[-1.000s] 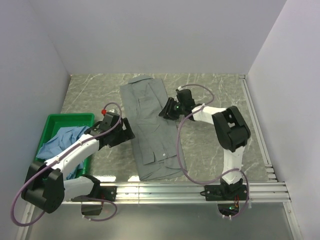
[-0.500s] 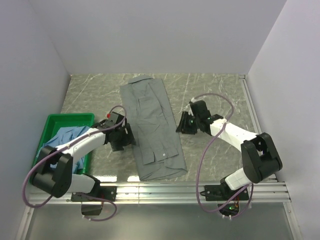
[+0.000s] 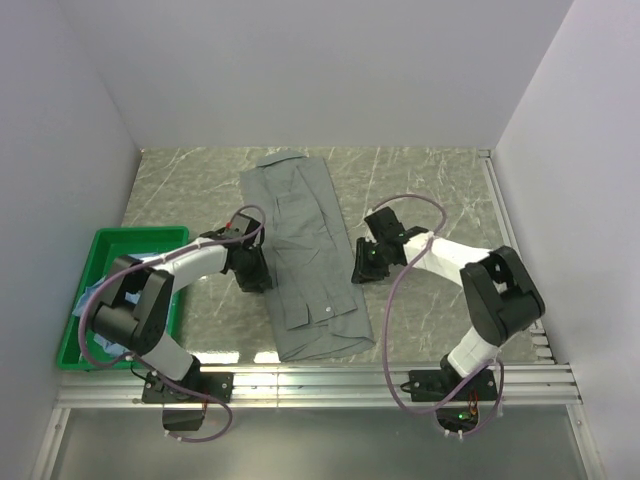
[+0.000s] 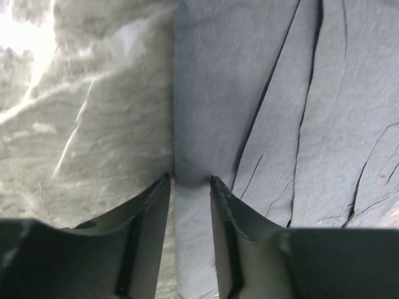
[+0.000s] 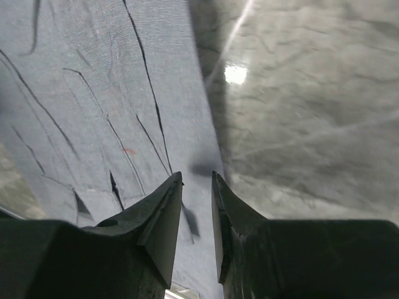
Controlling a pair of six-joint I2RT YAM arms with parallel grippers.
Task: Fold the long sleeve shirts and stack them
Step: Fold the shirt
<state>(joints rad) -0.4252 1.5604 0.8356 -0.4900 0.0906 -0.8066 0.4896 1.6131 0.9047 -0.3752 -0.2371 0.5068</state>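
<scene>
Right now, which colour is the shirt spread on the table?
Muted grey-green shirt; the top external view shows it best.

grey marble table [image 3: 440,190] carries a grey-green shirt [image 3: 305,250] and green bin [image 3: 105,250].

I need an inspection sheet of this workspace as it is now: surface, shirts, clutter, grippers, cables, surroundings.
Surface: grey marbled table, with glare spots near the front rail.
Job's things: grey-green shirt lies flat in a long strip at the middle; light blue shirt is in the bin, mostly hidden by the left arm.
Clutter: green bin at the left edge.
Grippers: left gripper at the shirt's left edge, cloth between its fingers; right gripper at the right edge, fingers narrowly apart over the cloth.
Cables: a purple cable loops along each arm.
Surroundings: plain white walls.
</scene>
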